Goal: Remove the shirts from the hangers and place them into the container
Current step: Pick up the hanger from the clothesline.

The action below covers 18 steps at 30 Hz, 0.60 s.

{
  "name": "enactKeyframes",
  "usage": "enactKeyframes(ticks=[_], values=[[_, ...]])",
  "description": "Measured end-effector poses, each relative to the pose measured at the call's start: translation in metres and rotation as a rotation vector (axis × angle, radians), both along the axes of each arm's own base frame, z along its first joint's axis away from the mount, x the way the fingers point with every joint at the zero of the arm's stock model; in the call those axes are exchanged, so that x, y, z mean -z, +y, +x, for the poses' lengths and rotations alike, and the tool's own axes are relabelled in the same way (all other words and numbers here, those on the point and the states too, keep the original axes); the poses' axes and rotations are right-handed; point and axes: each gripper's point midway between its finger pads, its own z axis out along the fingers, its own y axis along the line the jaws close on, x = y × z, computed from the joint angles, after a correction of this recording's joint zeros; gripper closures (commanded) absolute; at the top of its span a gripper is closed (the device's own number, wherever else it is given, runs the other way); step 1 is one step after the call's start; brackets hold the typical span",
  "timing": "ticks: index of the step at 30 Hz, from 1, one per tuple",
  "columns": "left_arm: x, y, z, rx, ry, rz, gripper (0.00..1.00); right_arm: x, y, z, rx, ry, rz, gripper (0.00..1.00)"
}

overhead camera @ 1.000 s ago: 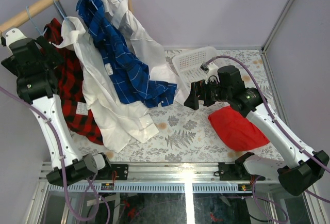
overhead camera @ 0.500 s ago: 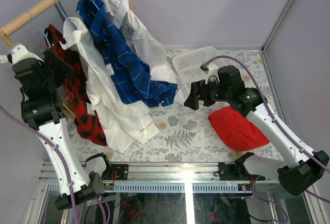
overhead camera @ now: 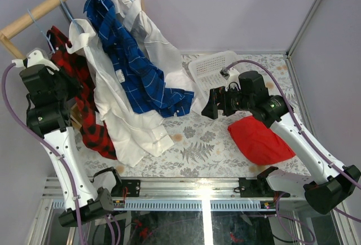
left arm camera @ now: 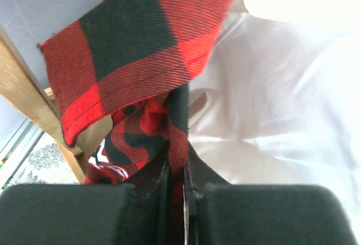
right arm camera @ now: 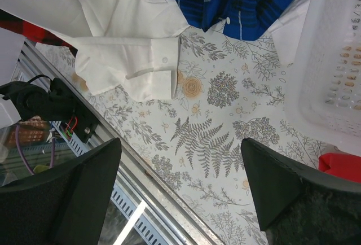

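Tabletop (overhead camera: 203, 143): white, printed with grey ferns and flowers; edged at the near side by a metal rail (overhead camera: 197, 191)
Walls (overhead camera: 237, 8): plain pale lilac, closed in the back and both sides
Wooden pole (overhead camera: 51, 2): slanted across the far-left corner
Hangers (overhead camera: 35, 22): thin light-blue wire, hooked over the pole
Plaid shirt (overhead camera: 84, 109): red and black, hung farthest left, trailed down to the tabletop
White shirt (overhead camera: 121, 121): hung just right of the plaid, buttoned cuff spread flat on the print
Blue checked shirt (overhead camera: 138, 78): hung just right of the white one, sleeve end down near the basket
Second white shirt (overhead camera: 155, 44): hung behind the blue, reached towards the basket
Basket (overhead camera: 211, 70): white, perforated, stood at the back of the tabletop
Red cloth (overhead camera: 259, 140): bunched on the right, near the basket
Left gripper (left arm camera: 176, 183): pressed together on a fold of the plaid shirt
Right gripper (right arm camera: 177, 166): spread wide above the tabletop, between cuff and basket, held nothing
Writing: small tags (overhead camera: 119, 75) on the blue and plaid shirts, too small to read
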Motion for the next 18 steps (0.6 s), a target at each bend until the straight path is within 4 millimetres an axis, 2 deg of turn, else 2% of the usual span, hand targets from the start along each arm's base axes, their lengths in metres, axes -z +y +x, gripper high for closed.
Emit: enactKeyframes(ticks=[9, 14, 18], values=[[-0.049, -0.023, -0.021, 0.070, -0.139, 0.040, 1.00, -0.001, 0.001, 0.000, 0.009, 0.010, 0.009, 0.06], [-0.056, -0.031, -0.027, 0.093, -0.174, 0.050, 1.00, -0.003, 0.001, -0.001, 0.012, 0.008, 0.015, 0.06], [-0.054, -0.041, -0.030, 0.136, -0.200, 0.041, 1.00, -0.007, 0.001, -0.002, 0.014, 0.001, 0.027, 0.06]])
